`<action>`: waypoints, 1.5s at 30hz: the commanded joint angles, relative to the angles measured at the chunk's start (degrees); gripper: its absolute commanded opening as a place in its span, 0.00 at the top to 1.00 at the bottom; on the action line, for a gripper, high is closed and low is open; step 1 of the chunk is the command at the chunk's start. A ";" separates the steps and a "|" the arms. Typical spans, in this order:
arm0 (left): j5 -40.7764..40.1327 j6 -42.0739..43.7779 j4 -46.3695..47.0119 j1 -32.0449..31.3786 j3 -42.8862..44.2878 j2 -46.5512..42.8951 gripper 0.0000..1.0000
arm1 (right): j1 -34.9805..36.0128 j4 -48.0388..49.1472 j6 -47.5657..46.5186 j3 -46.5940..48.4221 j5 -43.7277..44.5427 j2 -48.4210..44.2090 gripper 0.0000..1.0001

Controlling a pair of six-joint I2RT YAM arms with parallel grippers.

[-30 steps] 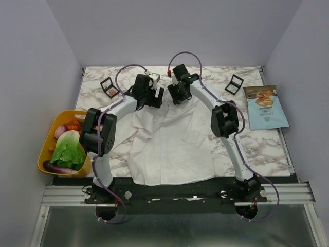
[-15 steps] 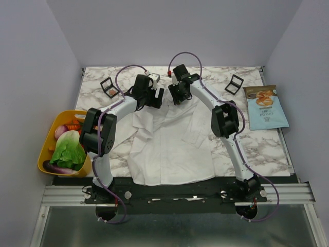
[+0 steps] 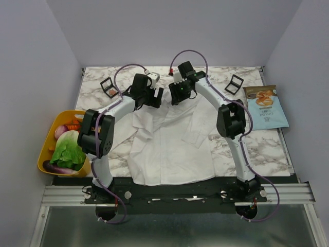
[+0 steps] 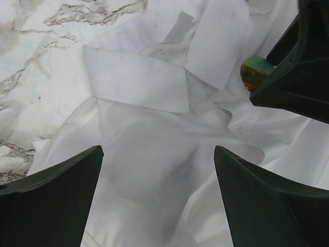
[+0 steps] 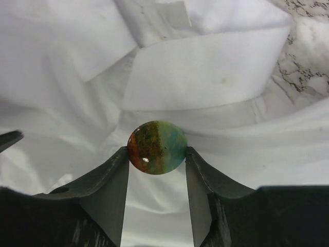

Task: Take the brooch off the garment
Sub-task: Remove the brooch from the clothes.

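The brooch (image 5: 157, 147), a round green and orange-red pin, sits pinched between the fingertips of my right gripper (image 5: 157, 150), just above the white collar of the garment (image 5: 216, 72). From the left wrist view the brooch (image 4: 256, 73) shows at the right, beside the dark right gripper body. My left gripper (image 4: 158, 152) stands wide open over the folded shirt cloth below the collar (image 4: 136, 82), nothing between its fingers. From above, the garment (image 3: 172, 144) lies spread across the table middle, with both grippers (image 3: 157, 96) (image 3: 177, 93) at its collar end.
Two black square palettes (image 3: 109, 86) (image 3: 234, 84) lie at the back left and back right. A blue snack bag (image 3: 264, 107) rests at the right edge. A yellow basket (image 3: 45, 154) of vegetables hangs off the left side.
The right gripper has closed in on the brooch and its arm has shifted slightly up and to the right. The left arm has stayed put.
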 commanded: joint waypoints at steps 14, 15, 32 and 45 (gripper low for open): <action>31.75 15.54 5.32 2.30 -6.38 -14.48 0.01 | -3.43 -8.63 -10.16 -7.61 -37.51 -14.73 0.55; 33.85 16.33 5.33 2.39 -6.83 -15.18 0.01 | -3.43 -10.90 -11.13 -7.53 -38.84 -14.73 0.55; 34.32 29.43 6.75 -2.44 -19.40 -30.04 0.01 | -3.43 -28.94 -25.81 -7.35 -49.93 -14.03 0.55; 24.04 41.81 11.13 -7.10 -27.30 -28.38 0.01 | -6.58 -18.83 -20.64 -15.69 -34.01 -20.27 0.46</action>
